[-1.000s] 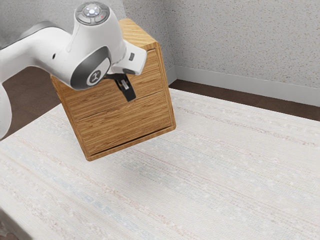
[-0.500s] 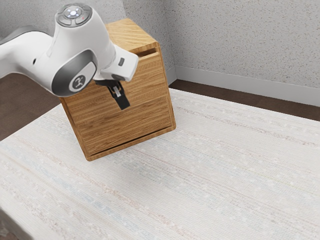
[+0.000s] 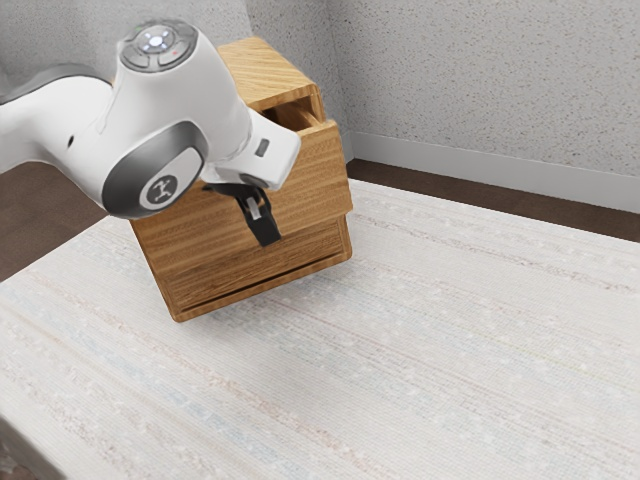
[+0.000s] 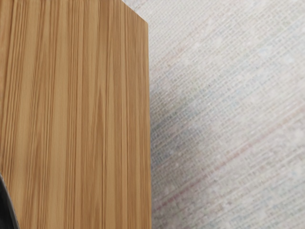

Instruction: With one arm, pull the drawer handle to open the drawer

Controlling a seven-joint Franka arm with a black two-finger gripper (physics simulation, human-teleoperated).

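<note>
A small wooden cabinet (image 3: pixel 235 268) with two drawers stands at the back of the table. Its top drawer (image 3: pixel 318 172) sticks out a little from the cabinet body, with a dark gap (image 3: pixel 292 116) showing behind the drawer front. My gripper (image 3: pixel 262 218) hangs in front of that drawer front, black fingers pointing down, shut on the drawer handle. The handle itself is hidden behind my hand. In the wrist view a wooden panel (image 4: pixel 71 119) stands close before the hand, beside the pale tabletop (image 4: pixel 228 119).
The pale woven tabletop (image 3: pixel 430 340) stretches wide toward the exterior view's right and front. A speckled wall (image 3: pixel 480 70) with a white baseboard runs behind the table, over a dark floor (image 3: pixel 50 200).
My hand dipped toward the exterior view's left, then moved right and down. The top drawer, flush before, has slid out of the cabinet with it.
</note>
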